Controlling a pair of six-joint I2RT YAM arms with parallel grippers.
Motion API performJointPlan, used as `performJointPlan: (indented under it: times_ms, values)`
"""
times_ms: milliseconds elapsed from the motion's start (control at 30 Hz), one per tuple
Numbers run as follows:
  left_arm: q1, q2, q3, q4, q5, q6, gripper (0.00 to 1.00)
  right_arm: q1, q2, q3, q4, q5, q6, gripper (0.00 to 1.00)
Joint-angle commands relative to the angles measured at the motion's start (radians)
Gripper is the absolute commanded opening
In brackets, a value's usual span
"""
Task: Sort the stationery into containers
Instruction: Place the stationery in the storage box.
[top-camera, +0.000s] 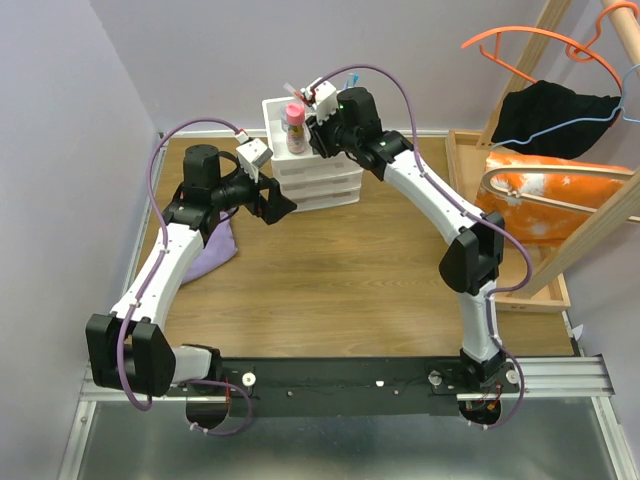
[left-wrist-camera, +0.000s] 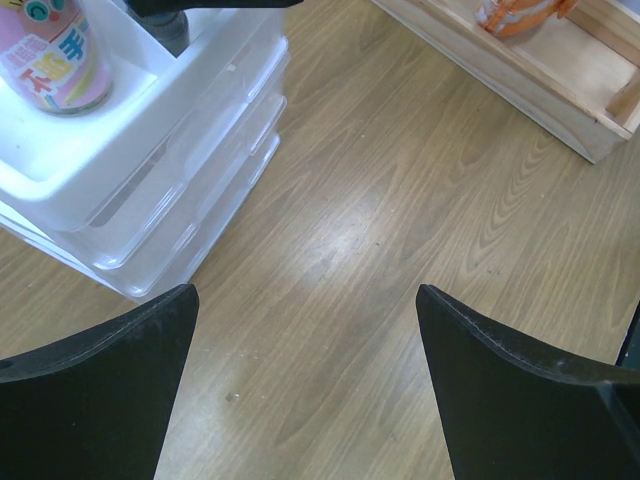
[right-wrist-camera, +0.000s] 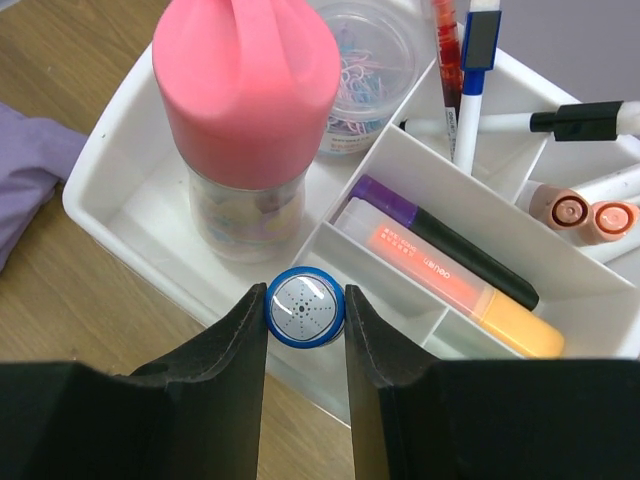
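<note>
Most of the sorting looks done. The white organiser stands at the far side of the worktop, and its open top compartments already hold many things. In the middle compartment an orange highlighter and a purple-and-black marker lie side by side. Behind them a pen with a blue cap and a white marker with a black cap rest in a back compartment, and two markers with peach caps lie at the right. The big left compartment holds a bottle with a pink cap and a clear jar of paper clips.

The right jaws are closed on a blue-ringed marker, seen end-on. They hold it just above the near edge of the organiser, over a small front compartment. I judge this is the piece now in hand, and it is not yet released.

The left jaws are wide open and hold nothing. They hang over bare wood just beside the drawers.

In the top view I find no loose pen on the worktop, only a purple cloth to the left, but the arms hide some of the surface. So probably little is left besides dropping this marker. I cannot tell what is inside the three drawers.
</note>
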Motion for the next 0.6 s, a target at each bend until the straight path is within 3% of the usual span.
performJointPlan:
  times_ms: [0,200,567]
  values:
    - [0.008,0.003,0.033,0.020,-0.004,-0.001,0.99,0.005,0.025,0.048,-0.032,0.021,-0.011,0.34]
    - [0.013,0.003,0.027,0.025,0.001,-0.004,0.99,0.005,0.008,0.042,-0.026,0.044,0.003,0.53]
    - [0.013,-0.026,0.018,0.036,0.005,-0.018,0.99,0.003,-0.086,-0.012,-0.032,0.075,0.044,0.64]
